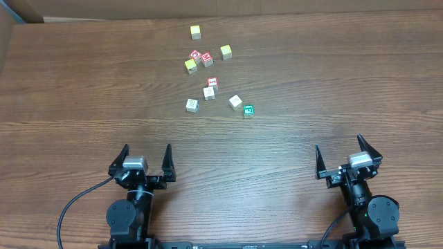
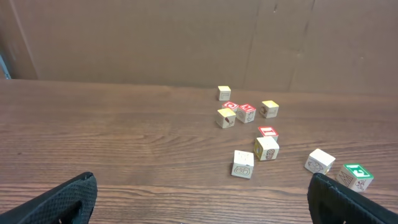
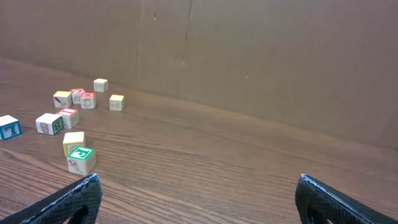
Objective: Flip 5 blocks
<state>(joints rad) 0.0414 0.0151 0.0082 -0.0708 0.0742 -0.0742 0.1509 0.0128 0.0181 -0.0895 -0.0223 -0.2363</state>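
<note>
Five blocks lie in a loose group past the table's middle: a green-faced cube (image 1: 248, 110) (image 2: 355, 176) (image 3: 81, 155), three pale cubes (image 1: 235, 102) (image 1: 209, 92) (image 1: 192, 105), and a red-bordered white cube (image 1: 212, 83) (image 2: 267, 131) (image 3: 68, 116). My left gripper (image 1: 146, 155) (image 2: 202, 205) rests open near the front edge, well short of the cubes. My right gripper (image 1: 339, 145) (image 3: 199, 199) is open at the front right, further from them. Nothing is between either pair of fingers.
Behind the group lie three yellow-faced cubes (image 1: 196, 31) (image 1: 225, 51) (image 1: 190, 65) and two red-faced cubes (image 1: 195, 55) (image 1: 208, 60). A brown cardboard wall (image 2: 186, 37) stands along the table's far edge.
</note>
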